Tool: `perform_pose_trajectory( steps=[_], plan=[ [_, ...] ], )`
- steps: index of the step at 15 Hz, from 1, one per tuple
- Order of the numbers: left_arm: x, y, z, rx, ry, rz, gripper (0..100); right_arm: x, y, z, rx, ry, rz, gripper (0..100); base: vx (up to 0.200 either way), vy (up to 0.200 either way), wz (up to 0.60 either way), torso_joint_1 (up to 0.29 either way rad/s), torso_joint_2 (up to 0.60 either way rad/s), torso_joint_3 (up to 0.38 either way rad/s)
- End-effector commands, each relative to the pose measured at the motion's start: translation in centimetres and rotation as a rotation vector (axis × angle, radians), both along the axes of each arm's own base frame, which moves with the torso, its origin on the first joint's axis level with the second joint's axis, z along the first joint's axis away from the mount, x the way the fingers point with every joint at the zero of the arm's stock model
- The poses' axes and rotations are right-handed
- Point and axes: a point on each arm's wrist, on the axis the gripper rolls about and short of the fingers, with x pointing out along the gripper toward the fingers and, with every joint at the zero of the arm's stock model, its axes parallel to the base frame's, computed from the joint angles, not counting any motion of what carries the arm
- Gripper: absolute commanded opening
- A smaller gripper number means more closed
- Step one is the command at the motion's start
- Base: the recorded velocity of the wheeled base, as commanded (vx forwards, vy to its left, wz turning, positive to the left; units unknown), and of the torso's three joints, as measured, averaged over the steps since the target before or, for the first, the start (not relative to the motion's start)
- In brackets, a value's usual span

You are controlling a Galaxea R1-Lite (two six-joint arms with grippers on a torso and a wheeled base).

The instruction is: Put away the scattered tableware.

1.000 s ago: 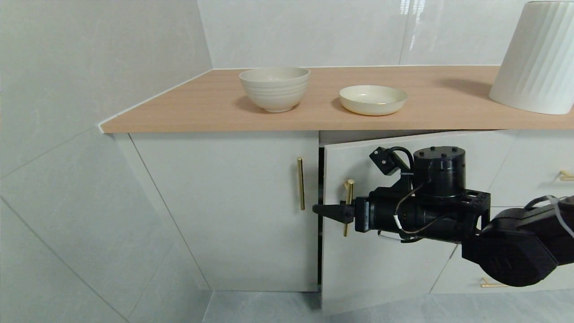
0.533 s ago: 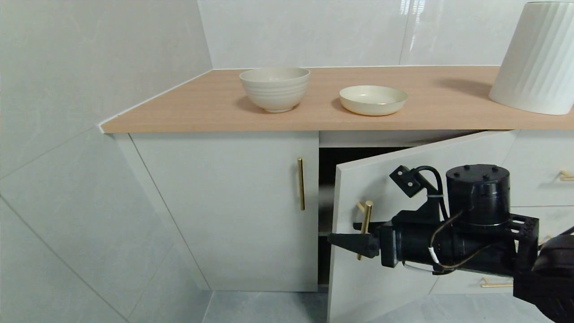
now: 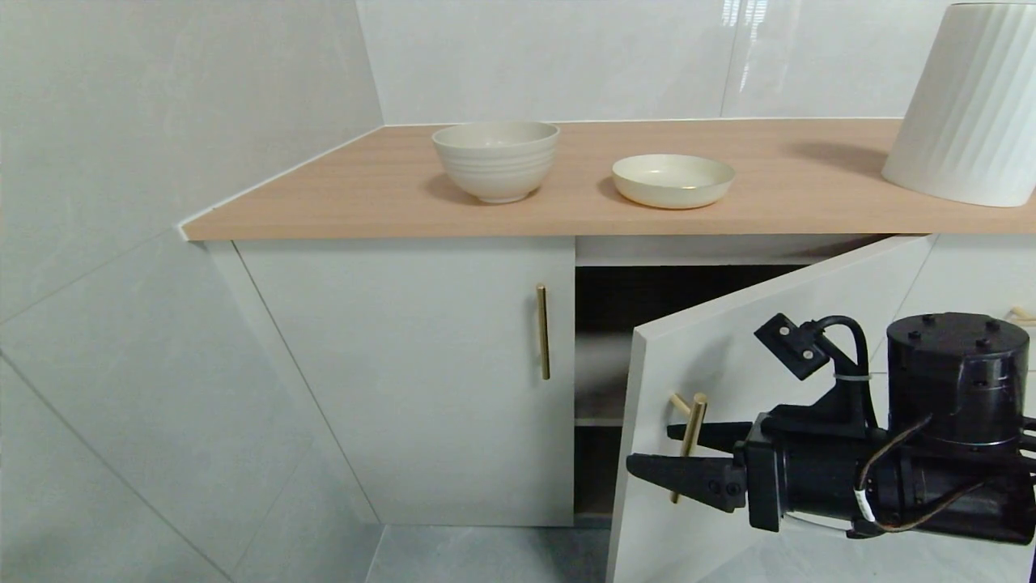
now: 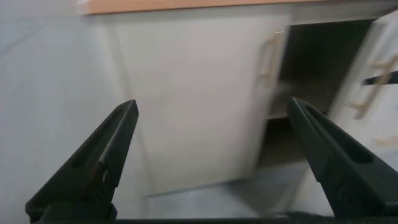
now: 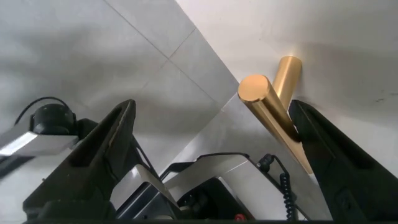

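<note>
Head view, worktop: A light brown wooden countertop (image 3: 364, 202) is running along a pale tiled wall.
Head view, bowl: A cream ribbed ceramic bowl (image 3: 495, 159) is sitting upright on the countertop, near its left end.
Head view, dish: A shallow cream ceramic dish (image 3: 672, 180) is resting on the countertop just to the right of the bowl, apart from it.
Head view, vessel: A white ribbed tapered vessel (image 3: 967, 105) is standing at the countertop's right end, well apart from the dish.
Head view, doors: Under the countertop, a closed white cabinet door (image 3: 405, 372) is carrying a slim brass handle (image 3: 542, 332). Beside it an open white cabinet door (image 3: 728, 340) is hanging ajar, showing a dark interior with a pale shelf (image 3: 603, 380).
Head view, right hand: Below the countertop, the right gripper (image 3: 651, 448) is sitting at the open door's brass bar handle (image 3: 689, 441), one finger passing behind the bar and one in front.
Left wrist view, left hand: The left gripper (image 4: 211, 155) is holding nothing, with its fingers (image 4: 106, 155) spread wide. It is facing the closed door beneath the countertop's edge, with the dark opening beside that door.
Right wrist view, right hand: The fingers are standing well apart, not clamping. The brass bar is lying between them, against one finger.
</note>
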Motion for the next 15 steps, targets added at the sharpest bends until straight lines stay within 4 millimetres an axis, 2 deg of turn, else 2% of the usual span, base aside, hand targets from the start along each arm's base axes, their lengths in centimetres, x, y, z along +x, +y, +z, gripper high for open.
perform_pose_trajectory(
  steps=[1,2,3,4,5,8,12,13,15],
  plan=[
    [7.4,-0.5,4.9,-0.001,0.171,-0.126,100,-0.3,0.1,0.0,0.000,-0.002,0.013,100,0.000,0.000,0.00,0.000,0.00,0.000],
    [10.9,-0.8,5.2,0.004,0.205,-0.172,100,-0.6,0.3,0.0,0.000,-0.002,0.025,100,0.000,0.000,0.00,0.000,0.00,0.000],
    [12.8,-1.1,5.1,0.010,0.215,-0.213,100,-0.7,0.3,0.0,0.000,-0.002,0.025,100,0.000,0.000,0.00,0.000,0.00,0.000],
    [13.9,-1.4,5.0,0.010,0.223,-0.232,100,-0.7,0.3,0.0,-0.001,-0.003,0.027,100,0.000,0.000,0.00,0.000,0.00,0.000],
    [15.8,-2.4,4.5,0.015,0.250,-0.286,100,-0.7,0.2,0.1,0.001,-0.006,0.026,100,0.000,0.000,0.00,0.000,0.00,0.000],
    [17.6,-4.6,3.6,0.022,0.308,-0.396,100,-0.9,0.2,0.2,0.005,-0.012,0.027,100,0.000,0.000,0.00,0.000,0.00,0.000],
    [18.6,-7.5,3.2,0.001,0.372,-0.526,100,-1.1,0.0,0.6,0.014,-0.025,0.029,100,0.000,0.000,0.00,0.000,0.00,0.000],
    [19.1,-8.0,2.7,0.003,0.384,-0.540,0,-1.1,0.0,0.6,0.014,-0.025,0.029,100,0.000,0.000,0.00,0.000,0.00,0.000],
    [20.0,-8.8,2.0,0.009,0.408,-0.560,0,-1.3,0.0,0.5,0.011,-0.020,0.034,100,0.000,0.000,0.00,0.000,0.00,0.000]
  ],
)
